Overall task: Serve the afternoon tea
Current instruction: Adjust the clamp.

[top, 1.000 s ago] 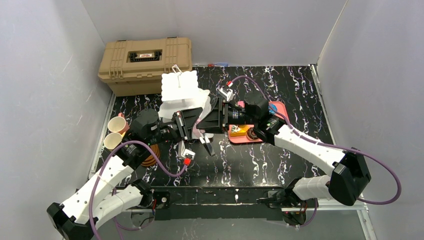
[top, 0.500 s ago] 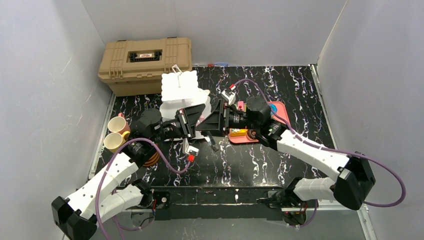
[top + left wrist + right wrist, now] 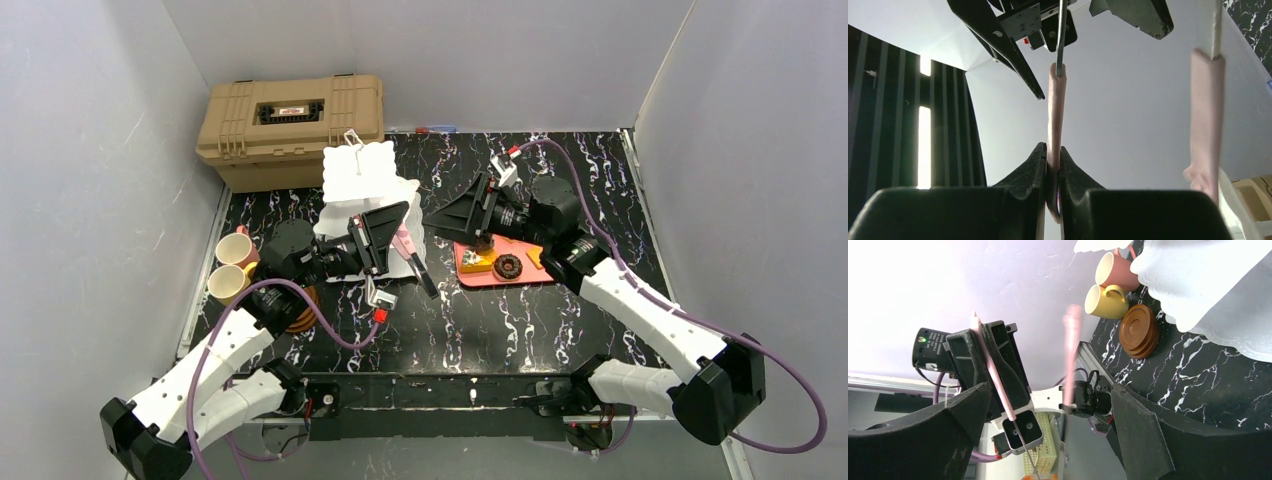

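We pinch a thin pink utensil (image 3: 1056, 110) in the left claw (image 3: 1052, 152), we think for lifting pastries (image 3: 507, 266). The right claw (image 3: 1048, 390) is spread, empty. The tiered stand (image 3: 362, 172) waits just left of centre on the bench (image 3: 600, 180), pastries on the tray (image 3: 535, 272) beside.

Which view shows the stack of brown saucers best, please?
The right wrist view: the brown saucers show clearly beside the yellow cup. In the top view the left arm partly hides them; the left wrist view misses them.

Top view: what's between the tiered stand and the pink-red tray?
Top view shows both there: left end effector shut on a thin pink piece, right end effector open.
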